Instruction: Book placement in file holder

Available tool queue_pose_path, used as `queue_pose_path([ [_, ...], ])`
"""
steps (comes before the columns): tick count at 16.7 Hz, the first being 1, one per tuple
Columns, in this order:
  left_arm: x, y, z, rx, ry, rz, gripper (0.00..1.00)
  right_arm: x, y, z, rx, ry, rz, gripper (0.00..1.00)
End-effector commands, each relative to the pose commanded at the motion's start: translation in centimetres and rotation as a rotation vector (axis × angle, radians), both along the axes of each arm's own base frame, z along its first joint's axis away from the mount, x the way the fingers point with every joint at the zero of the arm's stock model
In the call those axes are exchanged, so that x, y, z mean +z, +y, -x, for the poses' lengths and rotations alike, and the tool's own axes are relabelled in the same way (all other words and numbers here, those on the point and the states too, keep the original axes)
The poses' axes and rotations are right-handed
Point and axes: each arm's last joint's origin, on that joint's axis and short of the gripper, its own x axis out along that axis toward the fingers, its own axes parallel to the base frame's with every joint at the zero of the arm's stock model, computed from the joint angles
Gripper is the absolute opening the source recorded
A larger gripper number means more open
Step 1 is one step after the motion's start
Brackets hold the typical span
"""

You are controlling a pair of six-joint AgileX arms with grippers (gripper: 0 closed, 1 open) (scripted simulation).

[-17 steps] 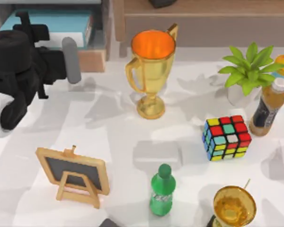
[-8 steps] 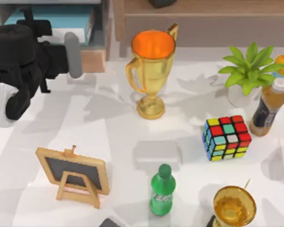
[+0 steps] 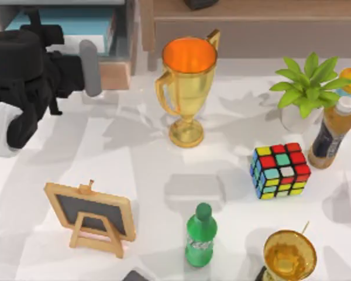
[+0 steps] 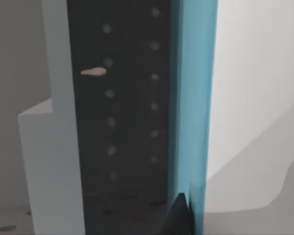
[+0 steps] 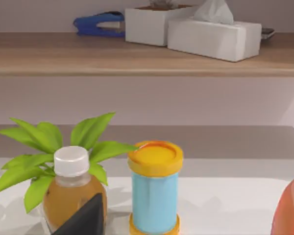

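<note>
The book, teal with white page edges, lies inside the grey file holder with its tan base at the table's far left. My left gripper is at the holder's open front and is shut on the book. In the left wrist view the teal cover runs edge-on beside the holder's dark dotted wall, and one dark fingertip touches it. The right arm is parked; one of its dark fingers shows in the right wrist view.
A gold trophy stands just right of the holder. A mini chalkboard, green bottle, colour cube, plant, tea bottle and second gold cup are spread over the table. A wooden shelf runs along the back.
A second ago my left arm sat lower and farther left. It has moved up and right toward the holder, carrying the book slightly deeper, then held still.
</note>
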Motion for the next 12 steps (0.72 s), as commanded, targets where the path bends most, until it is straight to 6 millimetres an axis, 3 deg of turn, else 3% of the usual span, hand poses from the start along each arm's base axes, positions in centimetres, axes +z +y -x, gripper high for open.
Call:
queue_pose_path([
  [6,0.00,0.00,0.00,0.000,0.000,0.000,0.98,0.00,0.00,0.00,0.000,0.000,0.000,1.00],
  [12,0.00,0.00,0.00,0.000,0.000,0.000,1.00,0.00,0.00,0.00,0.000,0.000,0.000,1.00],
])
